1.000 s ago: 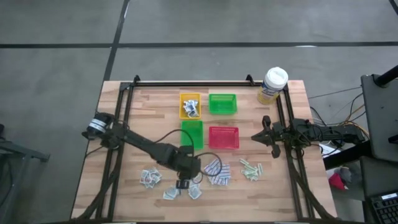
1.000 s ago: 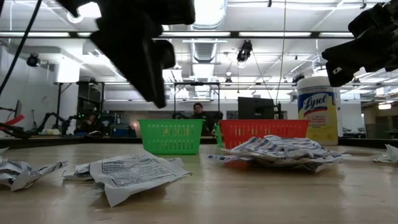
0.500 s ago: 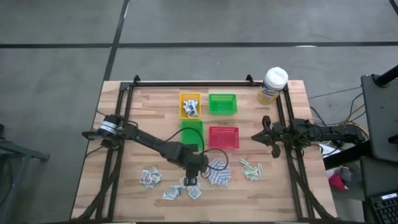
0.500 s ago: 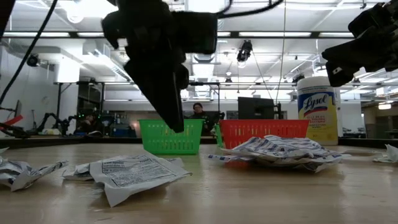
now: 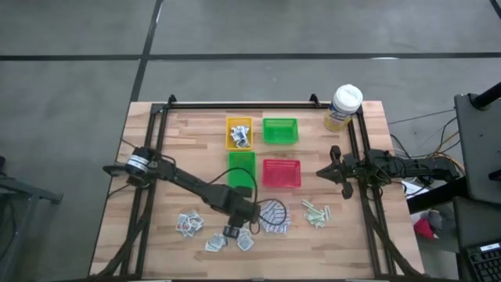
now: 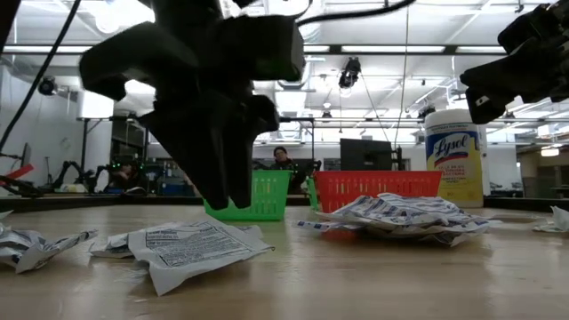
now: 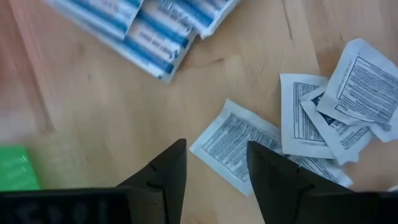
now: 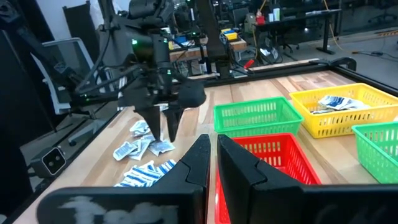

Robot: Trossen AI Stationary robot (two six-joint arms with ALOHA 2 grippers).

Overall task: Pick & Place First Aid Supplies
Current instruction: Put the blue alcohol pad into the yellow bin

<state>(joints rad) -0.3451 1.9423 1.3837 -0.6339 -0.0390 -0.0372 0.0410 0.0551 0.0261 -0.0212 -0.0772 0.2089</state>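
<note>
White-grey sachets on wood table, one directly under parted fingers of left gripper; jaws wide, nothing held; blue-and-white pads just beside; pale green strips further off toward right arm; high and right wrist views show yellow tray already holding packets; right gripper waits at table edge, nearly shut, empty.

Four trays sit in the middle of the table: two at the back, side by side, and two in front of them. A canister stands at the back right corner. Near the front edge lie packets on the left, pads in the middle and strips on the right.
</note>
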